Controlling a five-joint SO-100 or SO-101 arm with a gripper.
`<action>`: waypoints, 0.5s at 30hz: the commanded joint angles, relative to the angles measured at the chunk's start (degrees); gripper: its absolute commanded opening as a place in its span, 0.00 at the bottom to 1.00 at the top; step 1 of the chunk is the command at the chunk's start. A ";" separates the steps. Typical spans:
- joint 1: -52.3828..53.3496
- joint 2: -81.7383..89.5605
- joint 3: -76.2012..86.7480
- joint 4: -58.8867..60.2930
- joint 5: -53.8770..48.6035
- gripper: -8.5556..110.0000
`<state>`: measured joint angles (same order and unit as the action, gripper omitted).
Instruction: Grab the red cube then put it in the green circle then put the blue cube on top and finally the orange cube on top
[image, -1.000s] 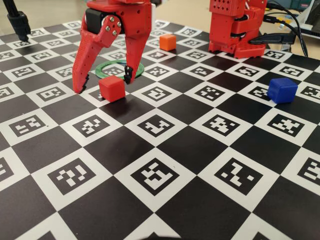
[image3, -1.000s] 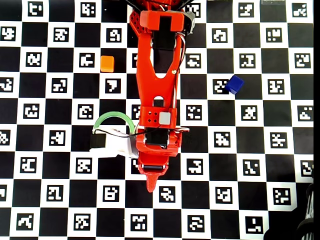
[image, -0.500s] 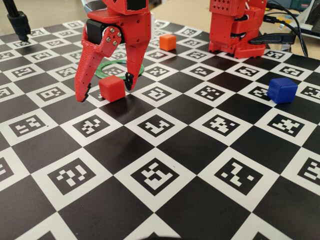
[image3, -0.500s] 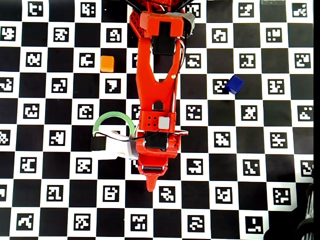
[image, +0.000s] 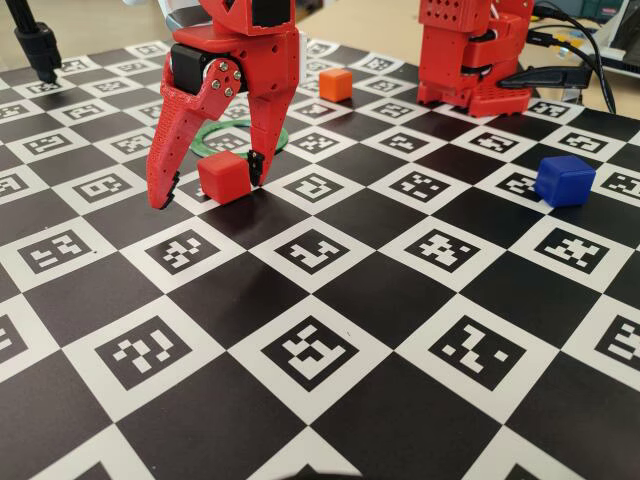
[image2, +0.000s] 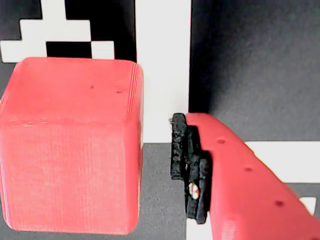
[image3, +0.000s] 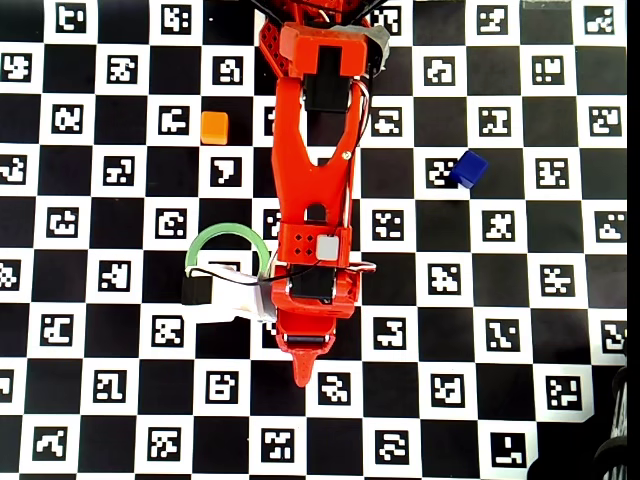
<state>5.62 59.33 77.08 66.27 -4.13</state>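
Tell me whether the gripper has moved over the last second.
Yes. In the fixed view the gripper has closed in around the red cube: its right fingertip, earlier behind the cube toward the green circle, now sits beside it.

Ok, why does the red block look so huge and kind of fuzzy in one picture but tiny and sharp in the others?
In the wrist view the camera sits right beside the red cube, so it fills much of the frame's left side with soft edges. In the fixed view the cube is small and sharp between the open claw fingers, with a soft shadow; the near board edge blurs. In the overhead view the light is even and the arm hides the cube.
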 joint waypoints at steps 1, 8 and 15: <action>1.05 1.49 -4.57 -0.88 -0.97 0.48; 1.32 1.49 -4.57 -1.93 -1.05 0.48; 1.32 1.49 -4.48 -2.20 -0.88 0.48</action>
<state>6.06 59.33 77.08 64.60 -4.66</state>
